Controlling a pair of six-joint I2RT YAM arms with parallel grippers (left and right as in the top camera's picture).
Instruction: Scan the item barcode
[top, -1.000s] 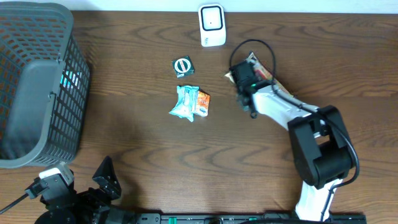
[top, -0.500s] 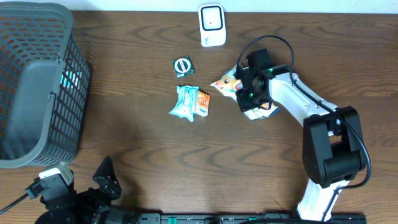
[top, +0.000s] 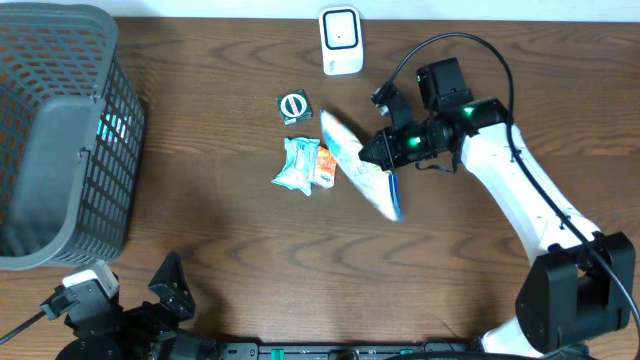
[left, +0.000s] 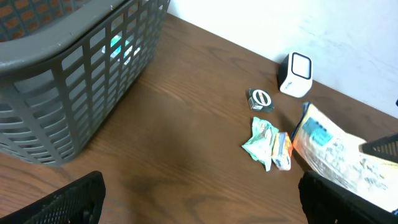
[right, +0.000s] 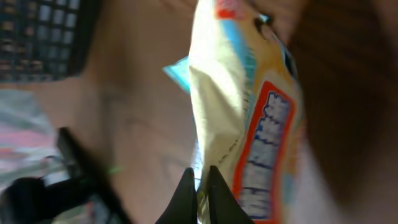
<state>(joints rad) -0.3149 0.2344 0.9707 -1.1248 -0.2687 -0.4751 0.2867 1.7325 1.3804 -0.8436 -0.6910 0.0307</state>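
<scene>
The item is a pale yellow snack bag (top: 358, 165) with blue and orange print. It hangs tilted above the table's middle, pinched at one edge by my right gripper (top: 378, 150), which is shut on it. In the right wrist view the bag (right: 249, 106) takes up the middle of the frame, its edge between the black fingertips (right: 200, 186). The white scanner (top: 341, 41) stands at the table's back edge, up and left of the bag. My left gripper (left: 199, 196) stays open and empty low at the front left, with the bag (left: 339, 158) far to its right.
A grey mesh basket (top: 60, 130) takes up the left side. A teal packet (top: 298, 165), an orange packet (top: 327, 165) and a square green item (top: 294, 105) lie just left of the bag. The right arm's cable loops over the back right.
My right gripper has lifted the snack bag off the table at the back right and swung it left toward the middle. The left arm has not moved.
</scene>
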